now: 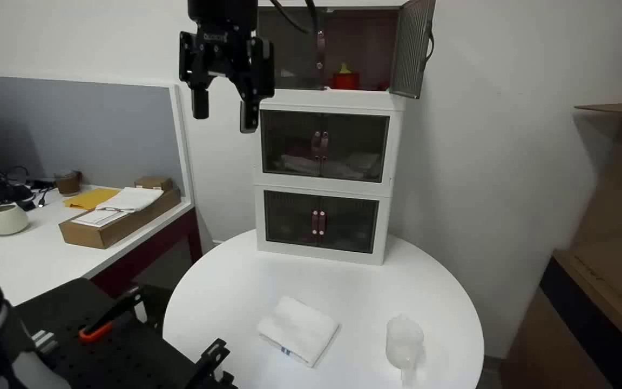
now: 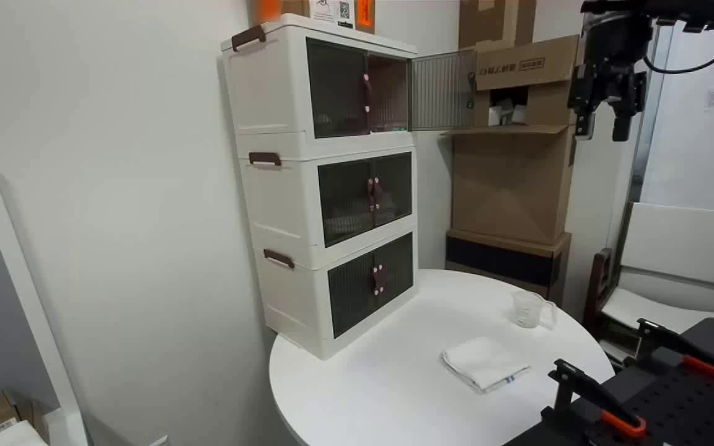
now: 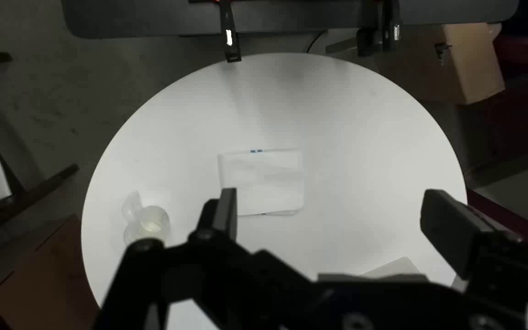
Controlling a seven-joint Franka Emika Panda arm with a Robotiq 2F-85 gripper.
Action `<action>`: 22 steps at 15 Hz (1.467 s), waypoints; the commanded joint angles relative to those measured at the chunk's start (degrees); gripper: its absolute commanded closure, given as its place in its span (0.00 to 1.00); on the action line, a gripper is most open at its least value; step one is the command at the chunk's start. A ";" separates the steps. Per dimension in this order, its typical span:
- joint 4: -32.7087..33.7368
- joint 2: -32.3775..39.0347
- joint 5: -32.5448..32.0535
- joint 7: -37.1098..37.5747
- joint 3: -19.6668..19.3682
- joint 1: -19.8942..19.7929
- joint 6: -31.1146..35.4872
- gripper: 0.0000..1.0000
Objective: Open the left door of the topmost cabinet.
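The topmost cabinet (image 1: 338,99) is a white-framed box at the top of the stack; it also shows in an exterior view (image 2: 268,90). Its left door (image 1: 288,59) is a dark tinted panel with a brown handle (image 1: 320,51) and looks shut; it also shows in an exterior view (image 2: 335,93). The other door (image 1: 412,51) stands swung wide open, showing the reddish-brown interior with a red item (image 1: 345,81). My gripper (image 1: 224,111) is open and empty, in the air apart from the cabinet. It also shows in an exterior view (image 2: 603,127) and the wrist view (image 3: 330,201).
Two white units (image 1: 322,186) with shut dark doors stand below, on a round white table (image 1: 224,281). A folded white towel (image 1: 298,329) and a clear measuring cup (image 1: 404,341) lie on it. Cardboard boxes (image 2: 509,179) stand beside the open door. A desk (image 1: 35,265) stands nearby.
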 commanded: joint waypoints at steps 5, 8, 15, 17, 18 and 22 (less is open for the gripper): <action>5.32 8.59 -1.97 0.86 3.45 1.95 16.58 0.00; 11.71 16.94 -5.67 4.09 8.02 1.21 29.07 0.00; 28.38 36.88 -25.78 31.63 22.45 -7.04 52.02 0.00; 32.98 41.51 -33.89 39.85 25.07 -7.90 56.50 0.00; 34.67 43.48 -36.96 42.74 25.77 -7.69 58.82 0.00; 41.01 49.63 -49.98 50.31 25.77 -6.53 64.36 0.00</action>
